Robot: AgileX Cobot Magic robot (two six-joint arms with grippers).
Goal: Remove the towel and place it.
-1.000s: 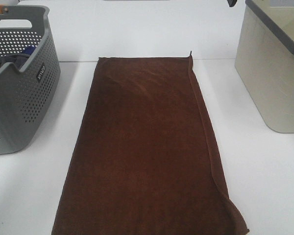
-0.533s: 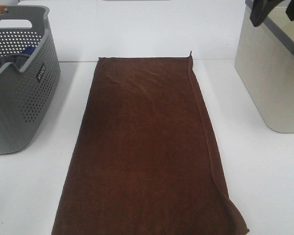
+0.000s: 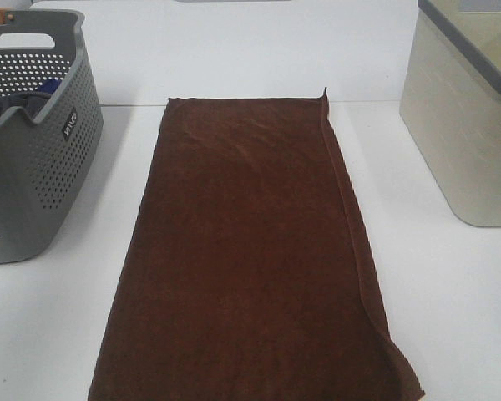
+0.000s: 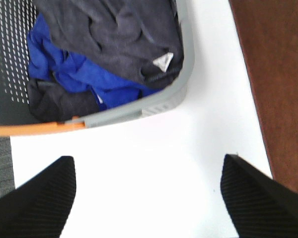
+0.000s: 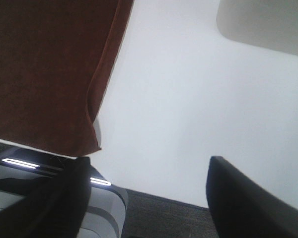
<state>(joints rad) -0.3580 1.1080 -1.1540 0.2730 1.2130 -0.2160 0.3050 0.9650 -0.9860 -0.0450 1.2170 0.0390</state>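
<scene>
The towel (image 3: 250,259) lies spread flat on the white counter (image 3: 451,301), lengthwise down the middle between the two containers and touching neither. Its far edge sits near the back of the counter; its near end runs out of the high view at the bottom. The right long edge is hemmed, and the near right corner is folded and slightly rumpled. In the right wrist view that corner lies just short of the counter's front edge.

A grey basket (image 3: 33,134) with perforated walls stands at the left, just beside the towel. It holds a dark grey cloth (image 4: 114,34) on top of a blue cloth (image 4: 74,74). A beige bin (image 3: 468,125) with a grey rim stands at the right, apart from the towel.

Neither arm appears in the high view. The left gripper (image 4: 149,198) hovers over bare counter between basket and towel, its fingers (image 4: 35,203) spread wide and holding nothing. The right gripper (image 5: 144,203) hangs above the counter's front edge near the towel's corner, also spread wide and empty.
</scene>
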